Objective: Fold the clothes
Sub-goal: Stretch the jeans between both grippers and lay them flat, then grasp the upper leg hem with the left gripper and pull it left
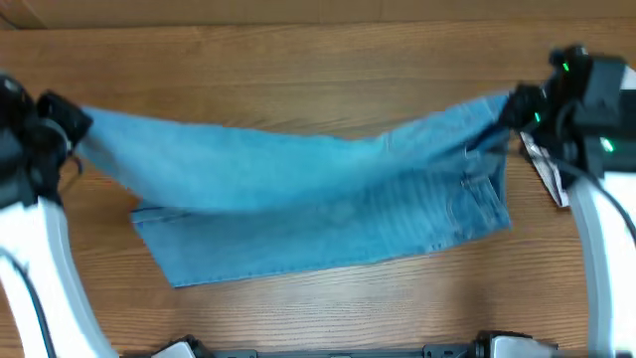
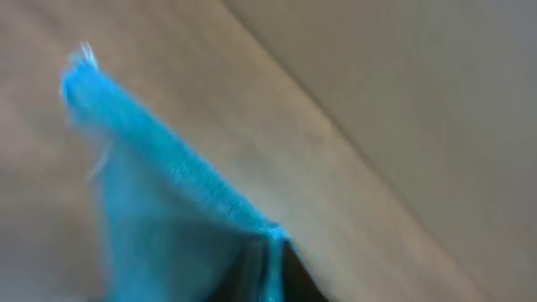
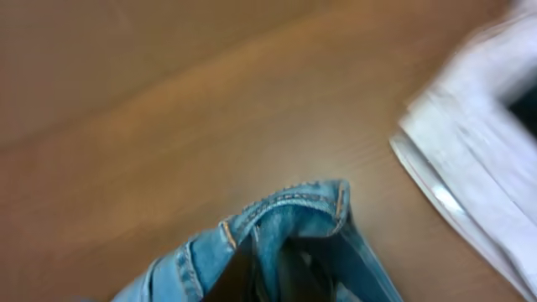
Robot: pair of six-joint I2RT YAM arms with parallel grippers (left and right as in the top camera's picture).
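The light-blue denim jeans (image 1: pixel 318 199) stretch across the wooden table, their upper edge lifted and the lower part lying flat. My left gripper (image 1: pixel 72 127) is shut on the frayed hem end at the far left; the left wrist view shows the blue cloth (image 2: pixel 159 201) pinched between the fingers (image 2: pixel 273 260). My right gripper (image 1: pixel 509 111) is shut on the waistband corner at the far right; the right wrist view shows the stitched waistband (image 3: pixel 294 210) held in the fingers (image 3: pixel 285 268).
A white paper or plastic item (image 1: pixel 545 167) lies on the table at the right, close under my right arm, and shows in the right wrist view (image 3: pixel 478 176). The wooden table (image 1: pixel 318 70) extends beyond the jeans.
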